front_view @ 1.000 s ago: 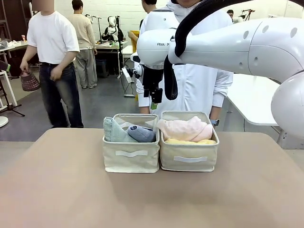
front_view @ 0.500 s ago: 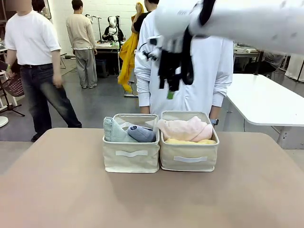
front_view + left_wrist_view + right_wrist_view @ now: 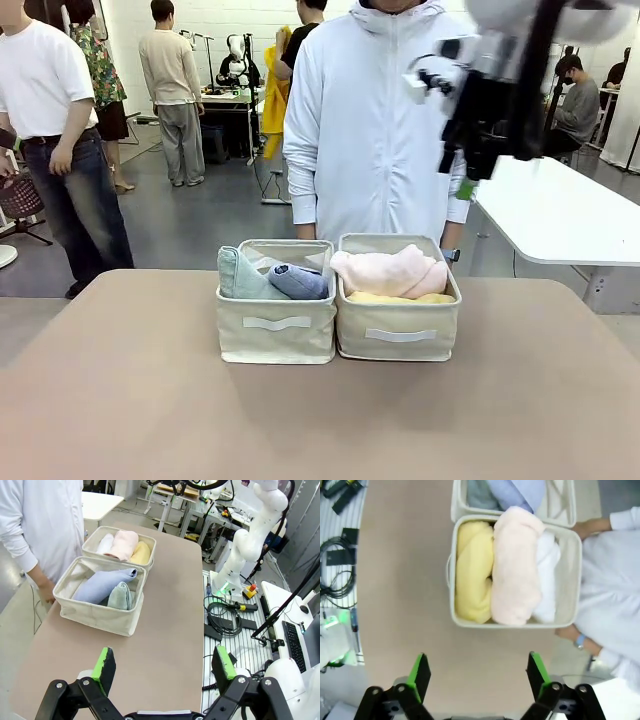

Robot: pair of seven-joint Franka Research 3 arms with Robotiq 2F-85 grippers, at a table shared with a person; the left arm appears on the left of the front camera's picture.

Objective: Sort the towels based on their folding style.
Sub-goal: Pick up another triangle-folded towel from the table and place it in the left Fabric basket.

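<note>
Beige fabric bins stand side by side at the middle of the worktop [image 3: 120, 400], touching, with a person in a white jacket [image 3: 370, 130] directly behind them. The left bin [image 3: 277, 325] holds the two cone-folded towels, a light blue one [image 3: 298, 281] and a grey-teal one [image 3: 238, 275]. The right bin [image 3: 398, 335] holds the rolled towels: pale pink [image 3: 390, 272] on top, yellow [image 3: 400, 298] beneath in the front view; the right wrist view adds a white roll [image 3: 547, 577] beside the pink.

Change: a second ago the right arm hung above the left bin; half a second ago it was over the gap between the bins; now the right claw [image 3: 470, 165] is raised well above and to the right of the bins. Its jaws are spread and hold nothing. The left claw [image 3: 165, 662] is likewise spread and empty, high over the worktop's near end.

Judgement: no towel lies loose on the worktop, so sorting appears complete and the arm is retreating.

Legible writing: none in the present views; motion blur obscures the arm's markings.
</note>
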